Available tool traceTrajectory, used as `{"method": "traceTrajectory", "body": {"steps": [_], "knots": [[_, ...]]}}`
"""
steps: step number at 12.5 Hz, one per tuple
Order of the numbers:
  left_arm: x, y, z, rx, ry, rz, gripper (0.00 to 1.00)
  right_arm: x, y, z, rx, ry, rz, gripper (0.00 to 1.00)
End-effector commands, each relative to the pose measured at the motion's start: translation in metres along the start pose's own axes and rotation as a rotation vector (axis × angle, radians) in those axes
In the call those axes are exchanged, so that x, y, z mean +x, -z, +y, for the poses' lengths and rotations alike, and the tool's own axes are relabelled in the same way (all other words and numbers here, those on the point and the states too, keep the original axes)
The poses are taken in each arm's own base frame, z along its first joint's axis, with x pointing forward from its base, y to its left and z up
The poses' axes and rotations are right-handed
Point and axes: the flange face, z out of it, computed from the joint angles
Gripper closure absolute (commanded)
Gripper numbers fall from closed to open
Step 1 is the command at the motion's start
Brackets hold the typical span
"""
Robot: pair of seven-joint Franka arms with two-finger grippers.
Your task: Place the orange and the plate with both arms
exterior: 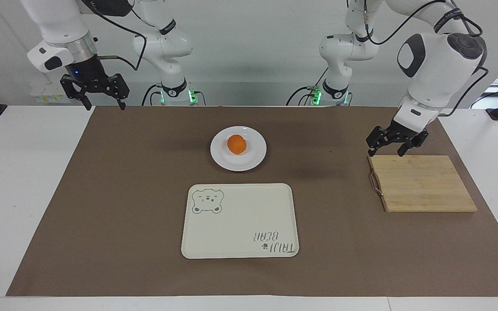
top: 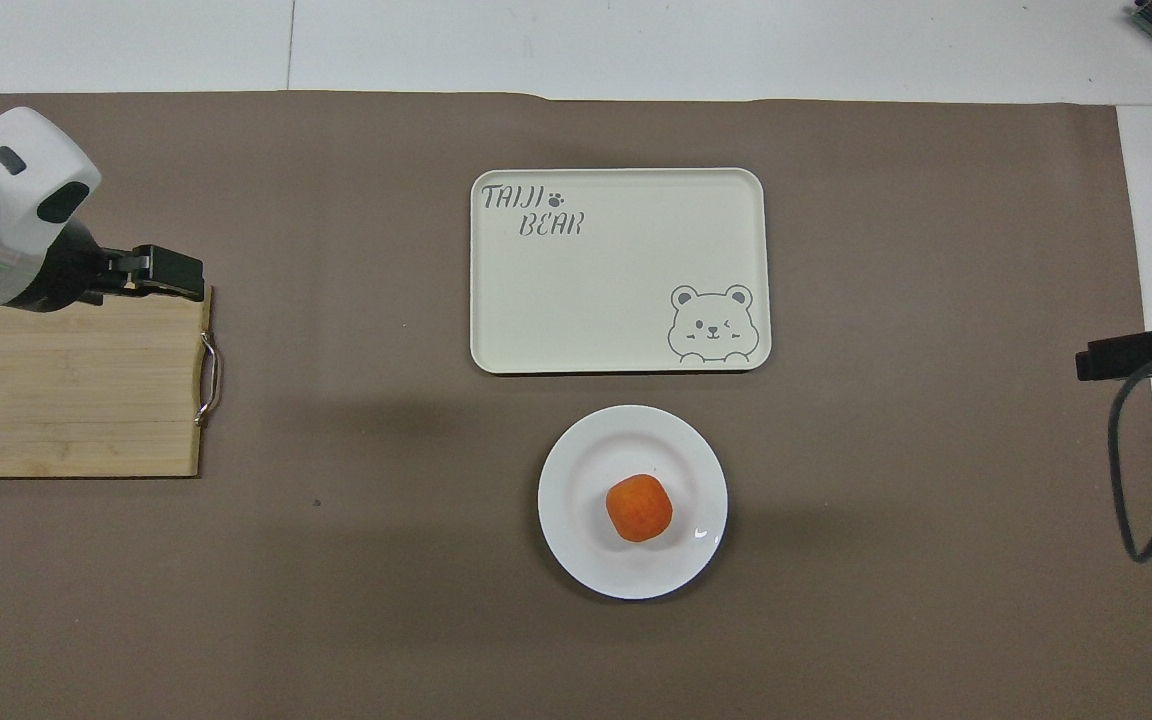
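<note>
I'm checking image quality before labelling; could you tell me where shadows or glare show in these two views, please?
Facing view: a soft dark shadow lies on the brown mat between the plate and the cutting board. Overhead view: a small bright glint on the plate's rim near the orange, and a faint shadow on the mat beside the plate.

Looking down from high across the tabletop (exterior: 11,194), facing the robots; looking steeply down from above their end; sharing the whole mat (exterior: 123,207).

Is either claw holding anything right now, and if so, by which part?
Nothing is held. The left claw hangs open over the cutting board's edge; the right claw waits open. The orange sits on the plate.
</note>
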Motion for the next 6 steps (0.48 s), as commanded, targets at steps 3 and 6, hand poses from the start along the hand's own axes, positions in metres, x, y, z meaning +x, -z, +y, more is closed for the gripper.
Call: {"method": "traceTrajectory", "body": {"steps": [3, 6], "knots": [[-0.01, 0.027, -0.024, 0.034, -0.052, -0.098, 0.0, -0.005, 0.003, -0.001, 0.013, -0.018, -0.005, 0.0], [-0.027, 0.047, -0.024, 0.035, -0.048, -0.104, 0.0, -0.005, 0.003, -0.001, 0.013, -0.019, -0.005, 0.0]]}}
